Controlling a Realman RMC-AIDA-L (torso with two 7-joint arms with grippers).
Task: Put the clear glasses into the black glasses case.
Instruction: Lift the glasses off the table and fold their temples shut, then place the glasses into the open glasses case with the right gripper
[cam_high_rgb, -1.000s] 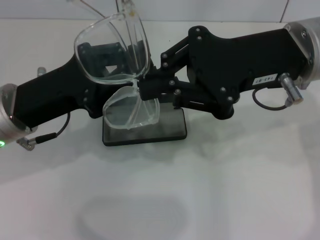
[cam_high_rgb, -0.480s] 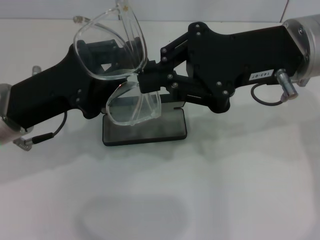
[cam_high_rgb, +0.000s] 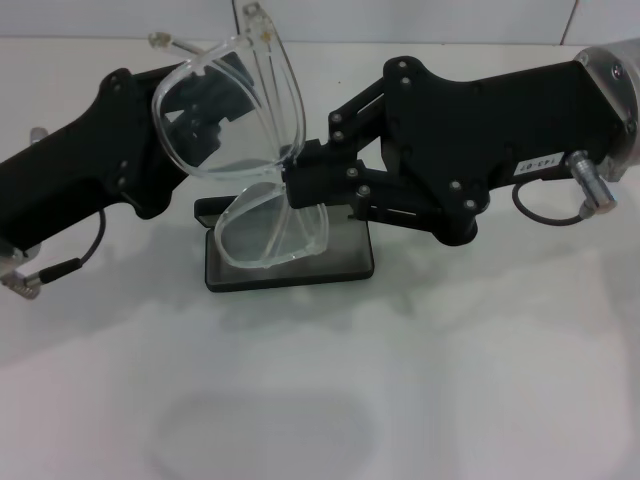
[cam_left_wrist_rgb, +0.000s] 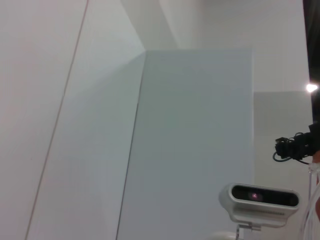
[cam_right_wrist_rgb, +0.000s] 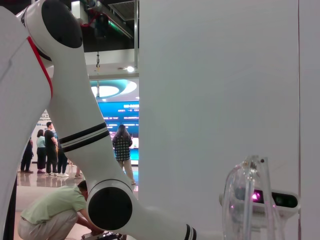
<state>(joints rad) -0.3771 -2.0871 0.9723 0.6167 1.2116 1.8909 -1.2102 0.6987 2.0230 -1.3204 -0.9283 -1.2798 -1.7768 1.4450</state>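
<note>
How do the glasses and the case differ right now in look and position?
The clear glasses are transparent and held up in the air, tilted on end; the black glasses case is opaque and lies flat on the white table. The right gripper pinches the glasses at the bridge; no gripper touches the case. Both sit mid-scene, glasses above case.

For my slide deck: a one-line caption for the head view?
Right gripper holds clear glasses above open black glasses case; left gripper behind them.

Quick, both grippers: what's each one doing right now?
Left gripper: behind the clear glasses; grip cannot be told.
Right gripper: shut on the clear glasses at the bridge.
</note>
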